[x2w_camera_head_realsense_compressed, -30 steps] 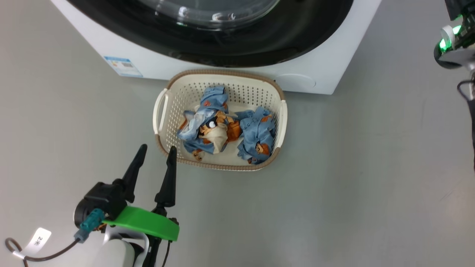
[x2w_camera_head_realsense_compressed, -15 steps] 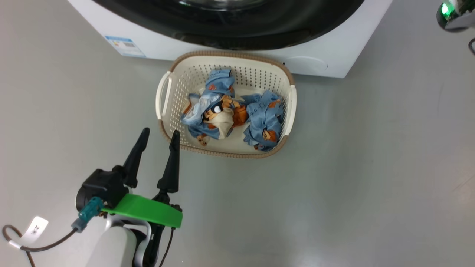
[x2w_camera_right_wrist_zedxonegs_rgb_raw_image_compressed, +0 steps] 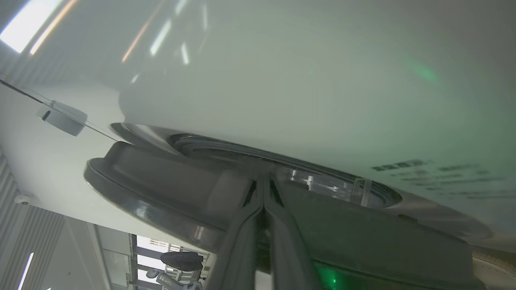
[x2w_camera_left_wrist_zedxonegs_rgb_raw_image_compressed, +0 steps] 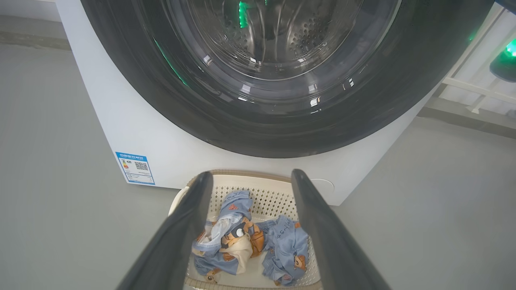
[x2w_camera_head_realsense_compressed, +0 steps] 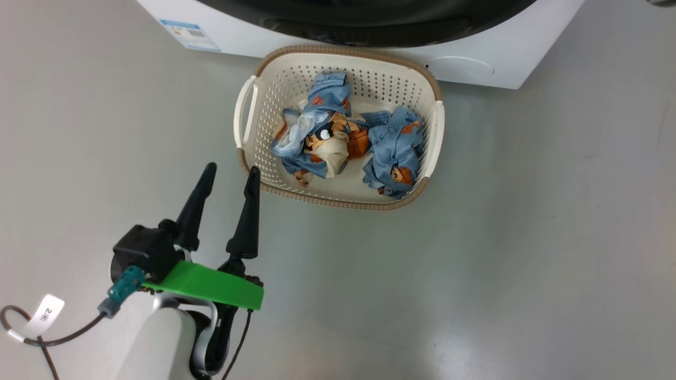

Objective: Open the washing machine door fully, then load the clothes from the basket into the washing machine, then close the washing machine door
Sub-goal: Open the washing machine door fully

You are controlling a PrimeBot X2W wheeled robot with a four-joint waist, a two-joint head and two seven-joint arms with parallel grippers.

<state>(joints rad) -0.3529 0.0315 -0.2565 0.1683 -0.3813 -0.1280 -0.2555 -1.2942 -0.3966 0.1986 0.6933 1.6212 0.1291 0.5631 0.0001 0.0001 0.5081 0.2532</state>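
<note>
Currently, the clothes (x2w_camera_head_realsense_compressed: 391, 150) lie crumpled in the basket (x2w_camera_head_realsense_compressed: 338, 203), upper centre; judged soft, light, best pinched at a raised fold. Left gripper (x2w_camera_head_realsense_compressed: 232, 167) hovers spread, lower left; right gripper (x2w_camera_right_wrist_zedxonegs_rgb_raw_image_compressed: 264, 183) pressed shut at the washing machine door (x2w_camera_right_wrist_zedxonegs_rgb_raw_image_compressed: 161, 185).

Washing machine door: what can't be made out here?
- Head view: door cut off by the top edge above its lower rim.
- Right wrist view: right gripper shut at the door's edge; whether it hooks the door, the close, blurred angle hides.
- Left wrist view: label print too small to read.
</note>
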